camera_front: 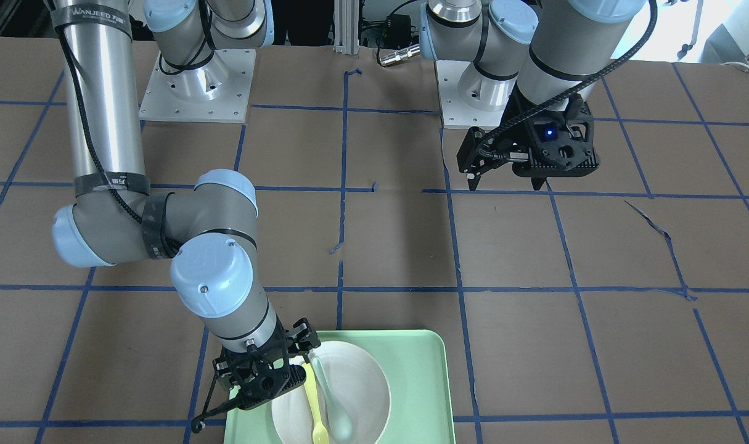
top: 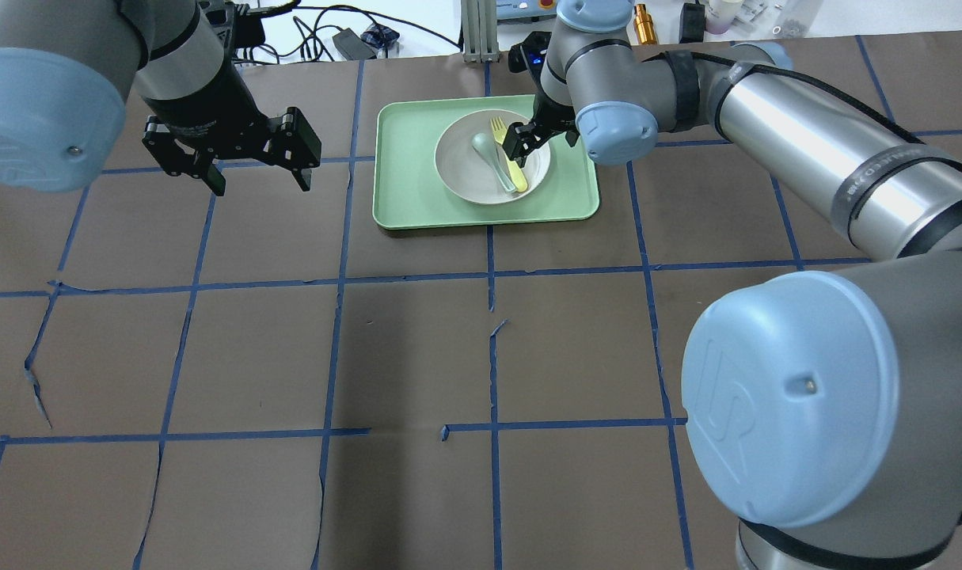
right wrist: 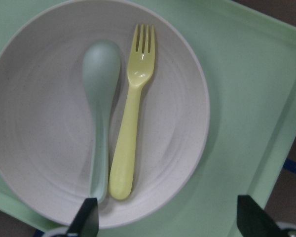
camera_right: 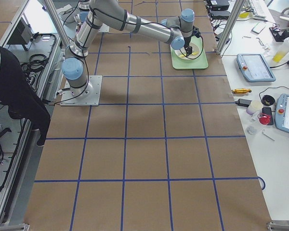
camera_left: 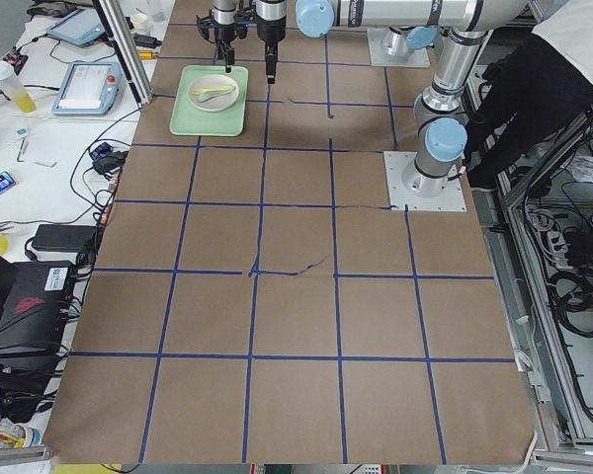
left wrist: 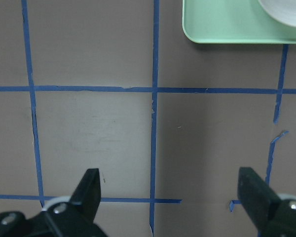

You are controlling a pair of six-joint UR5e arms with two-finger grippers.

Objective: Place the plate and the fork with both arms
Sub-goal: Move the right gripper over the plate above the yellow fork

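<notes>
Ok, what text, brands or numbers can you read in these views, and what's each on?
"WANJEED": white print on the black strap around the right arm; the characters after it are unreadable.
"UR": faint embossed logo on that arm's blue joint cap.
Print on the lower straps is too blurred to read.
No markings on the plate, fork, spoon or tray.

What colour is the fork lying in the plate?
Pale yellow fork, clearest in the right wrist-mounted view.
</notes>
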